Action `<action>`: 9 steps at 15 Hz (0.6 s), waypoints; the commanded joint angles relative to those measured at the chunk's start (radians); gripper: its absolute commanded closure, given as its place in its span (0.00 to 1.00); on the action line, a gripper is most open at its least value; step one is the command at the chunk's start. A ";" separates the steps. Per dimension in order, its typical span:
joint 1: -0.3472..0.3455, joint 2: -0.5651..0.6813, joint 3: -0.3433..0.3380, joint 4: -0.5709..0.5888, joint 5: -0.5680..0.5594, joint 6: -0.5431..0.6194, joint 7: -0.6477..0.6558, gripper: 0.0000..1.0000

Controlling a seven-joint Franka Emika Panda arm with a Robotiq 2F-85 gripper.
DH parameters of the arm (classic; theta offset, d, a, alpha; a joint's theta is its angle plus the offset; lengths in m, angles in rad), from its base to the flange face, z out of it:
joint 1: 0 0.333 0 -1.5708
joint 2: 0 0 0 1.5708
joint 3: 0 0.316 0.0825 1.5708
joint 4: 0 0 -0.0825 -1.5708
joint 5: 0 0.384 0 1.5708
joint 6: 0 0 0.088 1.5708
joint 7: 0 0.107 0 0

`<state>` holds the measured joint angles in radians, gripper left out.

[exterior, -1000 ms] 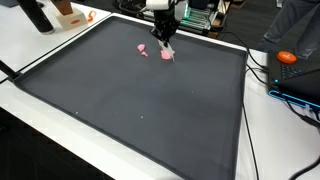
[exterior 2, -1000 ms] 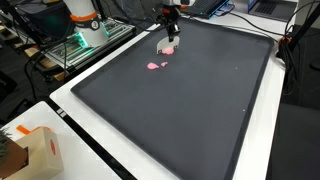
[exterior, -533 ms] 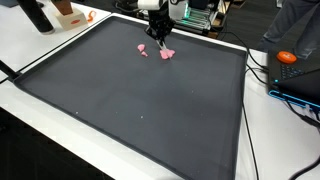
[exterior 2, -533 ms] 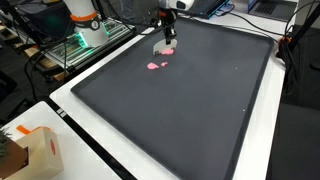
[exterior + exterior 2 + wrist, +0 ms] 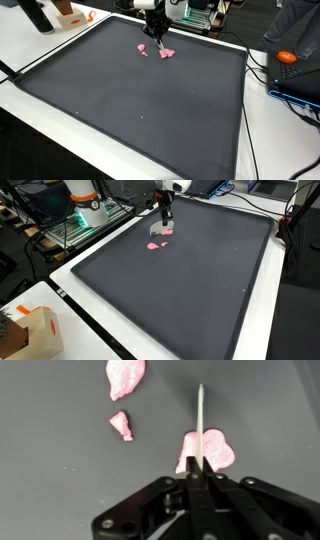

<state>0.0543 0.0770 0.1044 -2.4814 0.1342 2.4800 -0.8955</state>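
Note:
My gripper [image 5: 200, 473] is shut on a flat white scraper [image 5: 200, 415] that points out ahead of the fingers. In the wrist view the scraper lies over a pink putty-like lump [image 5: 207, 450] on the black mat [image 5: 60, 480]. A small pink scrap [image 5: 120, 425] and a larger pink lump [image 5: 125, 375] lie to its left. In both exterior views the gripper [image 5: 156, 30] [image 5: 165, 213] hangs just above the pink pieces [image 5: 166, 54] [image 5: 155, 246] near the mat's far edge. The scraper's tip looks slightly off the surface.
The black mat [image 5: 140, 110] covers most of a white table. An orange object [image 5: 288, 57] and cables lie beside it. A dark bottle [image 5: 35, 15] and a cardboard box [image 5: 30, 330] stand off the mat. Green-lit equipment [image 5: 85, 225] sits behind it.
My gripper with the scraper has shifted a little along the mat's far edge. The pink pieces have stayed put.

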 commanded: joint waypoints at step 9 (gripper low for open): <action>-0.030 -0.018 -0.031 -0.090 0.017 0.059 -0.086 0.99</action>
<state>0.0325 0.0469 0.0825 -2.5234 0.1365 2.4829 -0.9216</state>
